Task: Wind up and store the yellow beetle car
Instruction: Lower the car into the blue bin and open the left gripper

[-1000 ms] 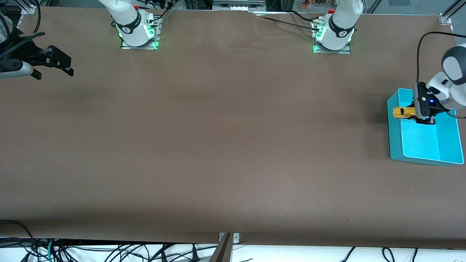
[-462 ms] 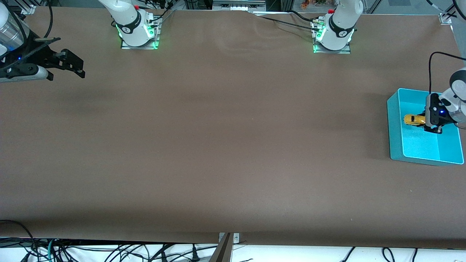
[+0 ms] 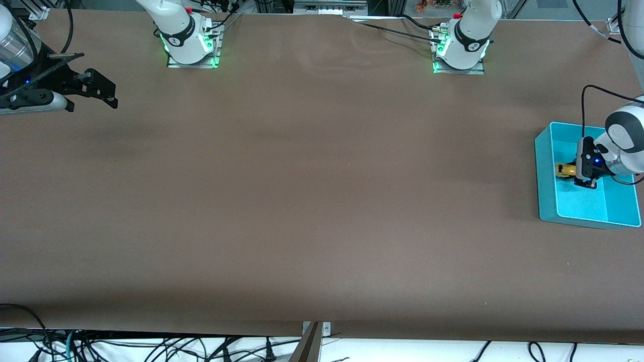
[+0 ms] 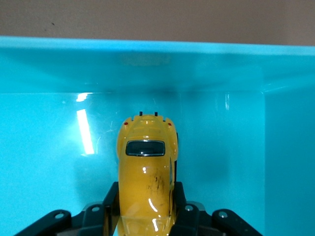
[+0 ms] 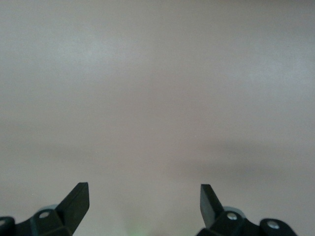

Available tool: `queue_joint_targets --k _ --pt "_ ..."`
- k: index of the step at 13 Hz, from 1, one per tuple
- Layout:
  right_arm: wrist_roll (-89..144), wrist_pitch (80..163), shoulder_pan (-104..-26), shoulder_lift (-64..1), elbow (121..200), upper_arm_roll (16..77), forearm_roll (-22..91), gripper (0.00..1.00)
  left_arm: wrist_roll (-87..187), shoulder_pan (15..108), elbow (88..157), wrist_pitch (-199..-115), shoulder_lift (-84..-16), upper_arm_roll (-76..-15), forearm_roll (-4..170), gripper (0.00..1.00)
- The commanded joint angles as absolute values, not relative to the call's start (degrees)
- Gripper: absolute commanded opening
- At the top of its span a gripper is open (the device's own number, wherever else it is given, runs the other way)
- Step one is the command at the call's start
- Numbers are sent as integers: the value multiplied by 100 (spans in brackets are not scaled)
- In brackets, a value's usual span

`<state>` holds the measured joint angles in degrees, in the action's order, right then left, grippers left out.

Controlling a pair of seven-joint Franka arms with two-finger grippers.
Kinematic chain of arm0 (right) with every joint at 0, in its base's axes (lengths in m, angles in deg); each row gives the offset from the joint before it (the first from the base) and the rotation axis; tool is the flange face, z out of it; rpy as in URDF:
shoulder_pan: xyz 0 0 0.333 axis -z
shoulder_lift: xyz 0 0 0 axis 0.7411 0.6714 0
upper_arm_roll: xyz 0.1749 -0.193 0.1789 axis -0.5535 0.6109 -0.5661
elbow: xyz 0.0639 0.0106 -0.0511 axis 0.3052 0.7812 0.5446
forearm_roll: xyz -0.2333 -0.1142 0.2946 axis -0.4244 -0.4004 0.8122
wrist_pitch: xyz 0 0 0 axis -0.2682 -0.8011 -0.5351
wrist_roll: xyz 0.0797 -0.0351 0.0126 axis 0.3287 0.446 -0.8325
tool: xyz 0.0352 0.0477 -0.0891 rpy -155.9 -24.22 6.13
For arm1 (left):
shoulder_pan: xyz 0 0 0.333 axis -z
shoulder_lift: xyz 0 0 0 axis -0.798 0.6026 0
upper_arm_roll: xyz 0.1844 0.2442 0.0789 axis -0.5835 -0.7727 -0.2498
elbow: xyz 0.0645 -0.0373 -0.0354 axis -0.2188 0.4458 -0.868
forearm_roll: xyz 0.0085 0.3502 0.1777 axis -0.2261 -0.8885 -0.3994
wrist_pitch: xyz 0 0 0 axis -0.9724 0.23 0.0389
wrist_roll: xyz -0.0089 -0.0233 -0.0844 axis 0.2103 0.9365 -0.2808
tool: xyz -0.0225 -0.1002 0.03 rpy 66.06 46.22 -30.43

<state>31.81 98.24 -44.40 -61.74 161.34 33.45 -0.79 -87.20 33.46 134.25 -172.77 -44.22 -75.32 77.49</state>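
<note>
Along the bottom edge of the front view, below the tabletop point(image 3: 312, 211), a tangle of dark cables point(image 3: 151, 349). Above that, bare brown tabletop across the middle of the frame.

At mid-height, hard against the frame's edge at the left arm's end, a teal bin point(image 3: 546, 186). Inside it, in the half farther from the camera, the car point(image 3: 564, 170), clenched around its middle in the left tool point(image 3: 575, 172). Reaching down into the bin from the frame's edge. In the left wrist view, yellow car point(image 4: 146, 162) seen from above with its dark window up, pinched between two black fingers point(image 4: 110, 204), tail pointing at a bin wall point(image 4: 157, 64). Hard to tell whether wheels touch the bin floor.

Higher in the front view, at the frame's edge at the right arm's end, the right tool point(image 3: 103, 95), waiting in the air over bare tabletop, released and holding nothing. In the right wrist view, fingertips point(image 5: 78, 196) wide apart with only tabletop between.

At the very top of the frame, two white arm bases point(image 3: 191, 42) lit green.
</note>
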Motion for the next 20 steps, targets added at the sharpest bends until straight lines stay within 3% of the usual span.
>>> queue_joint_targets --k 1,2,3,5,6,7,14,18,20 --pt "3230 9777 -4449 -6159 16044 3362 -36 100 -8979 3281 13284 -17250 -4336 -7485 7972 32" --pt "3264 9768 -4448 -6150 16044 3362 -36 100 -8979 3281 13275 -17242 -4336 -7476 7963 56" --pt "3238 9777 -4448 -6124 16052 3362 -36 100 -8979 3290 13266 -17215 -4345 -7468 7963 68" --pt "3194 9768 -4448 -6106 16009 3379 -45 100 -8961 3290 13266 -17145 -4415 -7467 7972 85" --pt "3212 9768 -4457 -6097 16009 3379 -54 100 -8953 3325 13188 -17006 -4450 -7459 7972 89" --pt "3220 9811 -4483 -6080 16009 3379 -89 100 -8918 3343 13031 -16752 -4468 -7459 7972 100" --pt "3203 9821 -4492 -6088 16070 3379 -89 100 -7365 3650 12642 -15398 -5415 -7459 8121 100" --pt "3203 9803 -4492 -6088 16070 3379 -89 100 -5531 4378 12564 -14406 -6303 -7433 8139 100" --pt "3203 9803 -4492 -6088 16070 3379 -89 100 -4422 4782 12083 -13781 -6384 -7336 8182 100"
